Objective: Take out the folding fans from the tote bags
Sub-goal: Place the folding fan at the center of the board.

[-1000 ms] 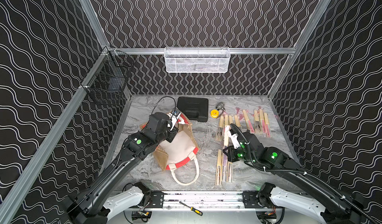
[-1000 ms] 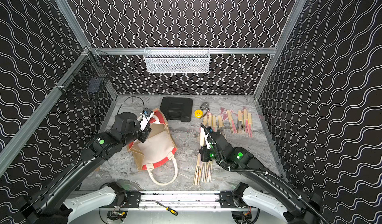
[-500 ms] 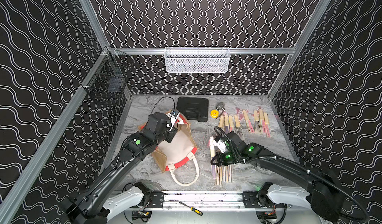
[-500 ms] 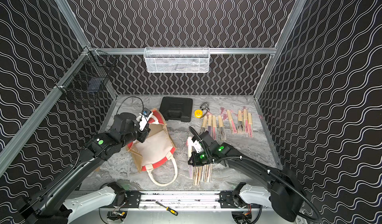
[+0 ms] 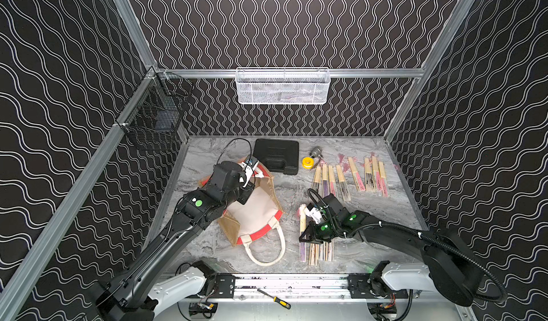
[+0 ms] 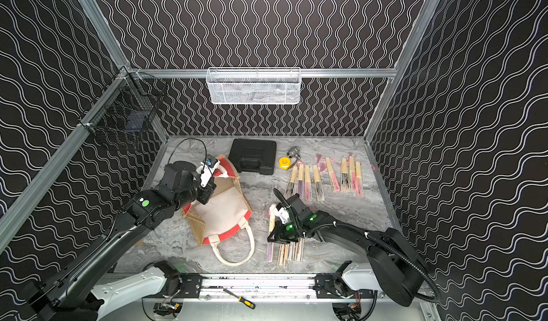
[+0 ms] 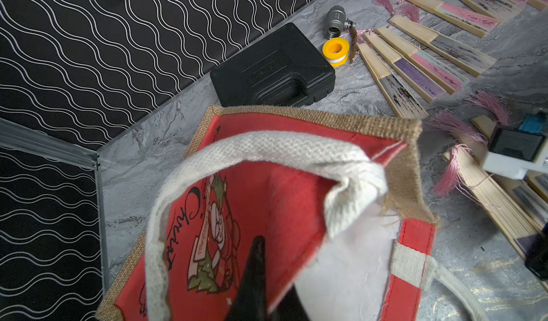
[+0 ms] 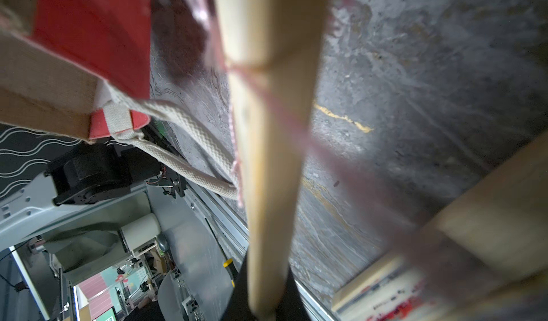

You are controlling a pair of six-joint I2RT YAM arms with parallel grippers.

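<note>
Now the right claw (image 5: 308, 236), clamped on a folding fan (image 5: 302, 226), has swung down-frame to the pile of fans (image 5: 321, 250) at lower centre on the surface (image 5: 370, 215), so release looks next, while the left claw (image 7: 272, 275) pinches the tote bag (image 5: 255, 212) rim.

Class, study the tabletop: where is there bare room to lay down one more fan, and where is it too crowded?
Bare table lies between the far row of fans and the right arm; a narrower strip runs between the tote bag and those fans. Crowded: the near fan pile.
</note>
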